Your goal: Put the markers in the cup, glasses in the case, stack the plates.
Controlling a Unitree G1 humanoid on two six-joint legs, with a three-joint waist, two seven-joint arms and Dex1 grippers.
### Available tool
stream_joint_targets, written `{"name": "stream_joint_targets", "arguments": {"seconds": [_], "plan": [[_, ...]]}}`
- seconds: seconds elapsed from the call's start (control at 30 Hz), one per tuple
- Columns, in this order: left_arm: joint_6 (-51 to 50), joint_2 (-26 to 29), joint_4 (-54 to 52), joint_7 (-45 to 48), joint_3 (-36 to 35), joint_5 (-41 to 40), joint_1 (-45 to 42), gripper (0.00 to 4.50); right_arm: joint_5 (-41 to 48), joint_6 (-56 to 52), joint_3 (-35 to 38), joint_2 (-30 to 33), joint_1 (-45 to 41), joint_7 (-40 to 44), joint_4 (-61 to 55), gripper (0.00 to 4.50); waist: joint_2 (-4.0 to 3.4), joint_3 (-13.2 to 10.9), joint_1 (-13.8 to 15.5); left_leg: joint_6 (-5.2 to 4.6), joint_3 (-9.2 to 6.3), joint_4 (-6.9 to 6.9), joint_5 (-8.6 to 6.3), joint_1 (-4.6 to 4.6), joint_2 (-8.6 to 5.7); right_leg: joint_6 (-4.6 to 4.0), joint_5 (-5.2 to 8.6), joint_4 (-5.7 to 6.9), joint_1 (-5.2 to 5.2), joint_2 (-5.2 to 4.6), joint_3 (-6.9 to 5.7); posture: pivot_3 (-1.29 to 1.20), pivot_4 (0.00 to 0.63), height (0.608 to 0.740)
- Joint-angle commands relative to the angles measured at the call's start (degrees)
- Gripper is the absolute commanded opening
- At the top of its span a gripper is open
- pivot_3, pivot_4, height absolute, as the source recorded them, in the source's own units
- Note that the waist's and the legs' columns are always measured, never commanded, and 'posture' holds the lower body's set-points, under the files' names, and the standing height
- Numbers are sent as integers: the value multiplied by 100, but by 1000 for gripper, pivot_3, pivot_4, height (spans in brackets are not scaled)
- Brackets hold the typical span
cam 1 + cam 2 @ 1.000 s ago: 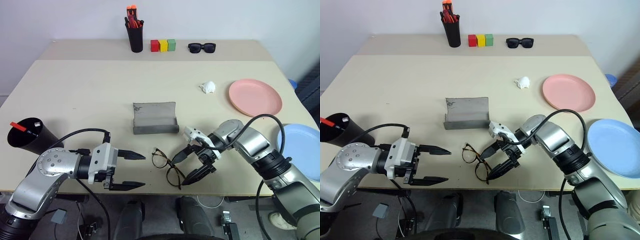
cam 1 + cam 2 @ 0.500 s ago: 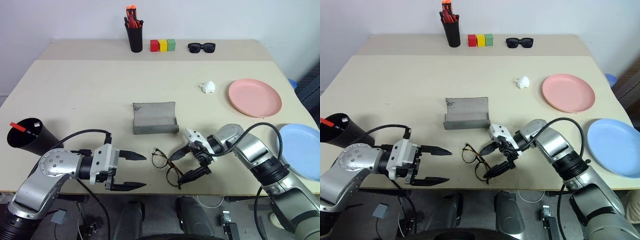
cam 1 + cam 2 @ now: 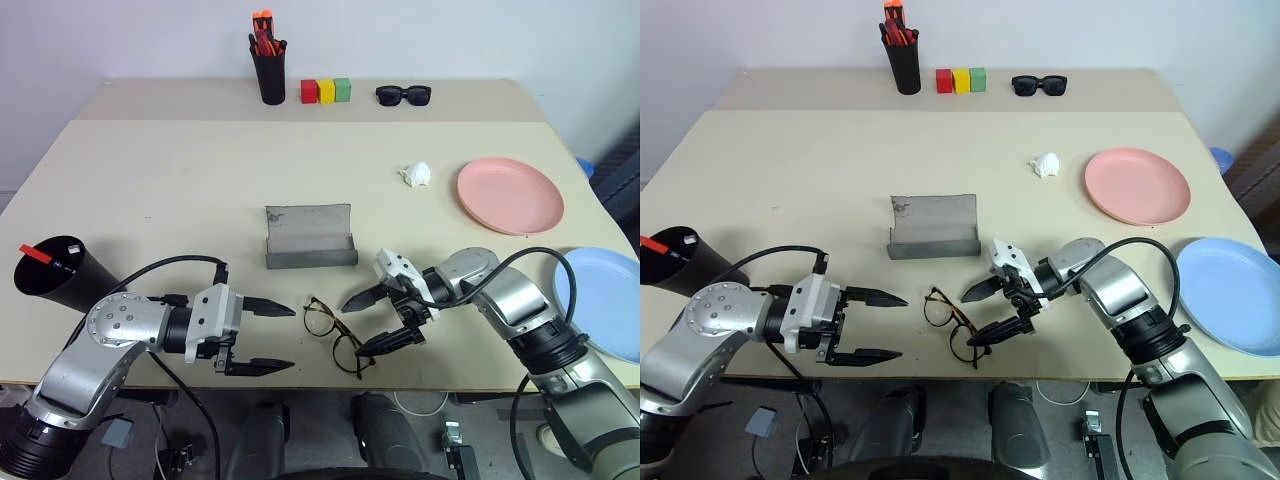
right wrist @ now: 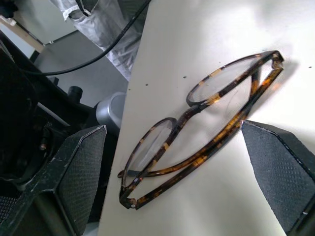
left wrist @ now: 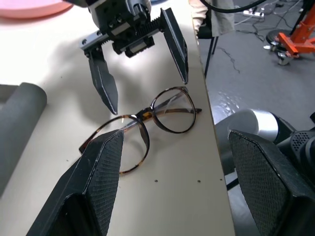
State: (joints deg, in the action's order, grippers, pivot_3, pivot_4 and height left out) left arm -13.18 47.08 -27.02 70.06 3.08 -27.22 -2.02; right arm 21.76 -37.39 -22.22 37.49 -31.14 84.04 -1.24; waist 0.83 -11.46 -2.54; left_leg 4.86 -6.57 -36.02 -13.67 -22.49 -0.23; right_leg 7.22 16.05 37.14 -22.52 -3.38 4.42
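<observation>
At the counter's (image 3: pixel 180 190) left edge, near the front corner, the cup (image 3: pixel 62 272) leans outward with a red-capped marker (image 3: pixel 36 254) sticking from its mouth. A second marker cannot be made out inside it. Just right of the cup, along the front edge, the left tool (image 3: pixel 270 338) points toward the middle with its two black fingers spread apart and nothing between them. The glasses (image 3: pixel 338 336) lie folded flat on the counter close to the front edge, between the two tools and touching neither. Behind them, nearer the counter's centre, the case (image 3: pixel 310 238) sits open, its lid raised toward the back. At the back edge stand a black pen holder (image 3: pixel 271 72) with red-orange pens, three coloured blocks (image 3: pixel 326 91) and black sunglasses (image 3: pixel 403 95). The right tool (image 3: pixel 370 326) faces the glasses from their right, jaws wide, one fingertip on each side of the nearer lens, not gripping. A crumpled white scrap (image 3: pixel 416 175) lies toward the right. The pink plate (image 3: pixel 510 195) rests near the right edge, and the blue plate (image 3: pixel 603 301) lies apart from it at the front right corner.
</observation>
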Motion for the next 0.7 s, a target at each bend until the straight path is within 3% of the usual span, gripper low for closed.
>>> {"name": "stream_joint_targets", "arguments": {"seconds": [0.03, 0.7], "plan": [[83, -1, -33, 15, -37, -28, -7, 3455, 138, -91, -10, 36, -45, 137, -229, 4500, 0, 0, 1, 0, 0, 0, 0, 0, 0, -2, 1, 0, 0, 0, 0, 0, 150, 740], [74, -7, -83, -29, -39, -24, 23, 3455, 81, -142, -313, 223, 154, 282, -510, 4500, 0, 0, 0, 0, 0, 0, 0, 0, 0, -5, 3, -1, 0, -1, 0, 0, 150, 740]]}}
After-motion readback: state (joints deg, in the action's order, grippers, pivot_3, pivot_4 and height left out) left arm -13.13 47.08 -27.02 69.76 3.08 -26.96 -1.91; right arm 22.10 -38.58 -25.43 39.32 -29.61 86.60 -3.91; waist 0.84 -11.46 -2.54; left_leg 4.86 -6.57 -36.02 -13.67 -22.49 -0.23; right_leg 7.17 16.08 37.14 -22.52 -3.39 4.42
